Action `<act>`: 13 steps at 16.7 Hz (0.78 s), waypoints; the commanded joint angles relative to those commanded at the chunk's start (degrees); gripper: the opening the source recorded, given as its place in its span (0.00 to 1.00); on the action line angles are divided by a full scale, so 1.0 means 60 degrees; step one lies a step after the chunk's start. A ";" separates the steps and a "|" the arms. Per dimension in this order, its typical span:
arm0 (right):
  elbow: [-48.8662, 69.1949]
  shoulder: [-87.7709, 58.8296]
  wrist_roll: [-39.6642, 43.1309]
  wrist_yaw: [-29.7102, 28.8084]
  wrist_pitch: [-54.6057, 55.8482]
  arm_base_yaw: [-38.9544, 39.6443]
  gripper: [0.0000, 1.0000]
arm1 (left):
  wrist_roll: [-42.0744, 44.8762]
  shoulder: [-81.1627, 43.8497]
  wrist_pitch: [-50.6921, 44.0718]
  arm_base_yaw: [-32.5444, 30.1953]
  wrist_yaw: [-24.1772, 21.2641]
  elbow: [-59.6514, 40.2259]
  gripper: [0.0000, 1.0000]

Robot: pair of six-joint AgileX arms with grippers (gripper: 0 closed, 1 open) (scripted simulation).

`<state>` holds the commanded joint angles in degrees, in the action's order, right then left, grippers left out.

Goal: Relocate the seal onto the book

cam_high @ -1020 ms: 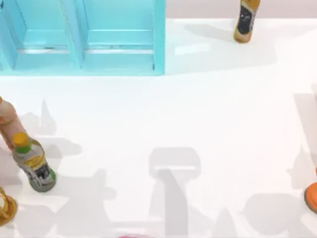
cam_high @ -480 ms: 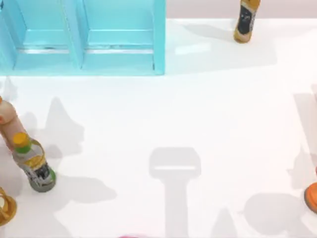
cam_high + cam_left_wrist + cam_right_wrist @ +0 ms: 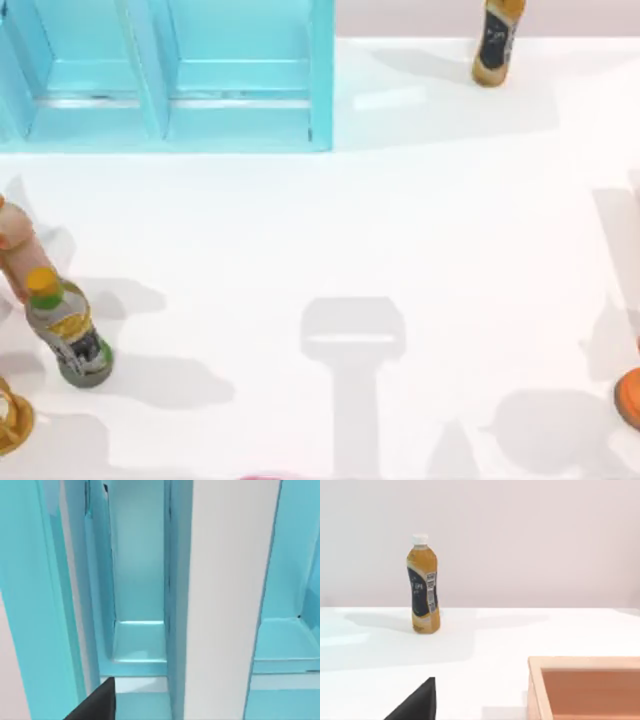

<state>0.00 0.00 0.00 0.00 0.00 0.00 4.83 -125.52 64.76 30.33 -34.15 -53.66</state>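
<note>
The seal is out of view, and so is the book. A black part of my left gripper [image 3: 97,705] shows in the left wrist view, close in front of the light-blue shelf unit [image 3: 140,630] and facing its compartments. A black part of my right gripper [image 3: 417,702] shows in the right wrist view, above the white table and near a wooden box [image 3: 585,687].
The light-blue shelf unit [image 3: 165,75] fills the back left. An amber bottle [image 3: 495,40] stands at the back right. A yellow-capped bottle [image 3: 68,330] and a peach bottle [image 3: 15,250] stand at the left edge. An orange object [image 3: 630,398] sits at the right edge.
The arm shadows on the left part of the table have shrunk and drifted toward the left edge. The bottles and the shelf have not moved.
</note>
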 joint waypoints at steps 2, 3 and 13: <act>0.0000 0.0000 0.0000 0.0000 0.0000 0.0000 1.00 | 0.0001 -0.0068 0.0041 0.0018 -0.0020 -0.0035 1.00; 0.0000 0.0000 0.0000 0.0000 0.0000 0.0000 1.00 | 0.0001 -0.0068 0.0041 0.0018 -0.0020 -0.0035 1.00; 0.0000 0.0000 0.0000 0.0000 0.0000 0.0000 1.00 | -0.0098 -0.1301 -0.0933 -0.0557 0.0553 -0.2315 1.00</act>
<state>0.00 0.00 0.00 0.00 0.00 0.00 4.24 -133.33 59.16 26.98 -30.83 -67.55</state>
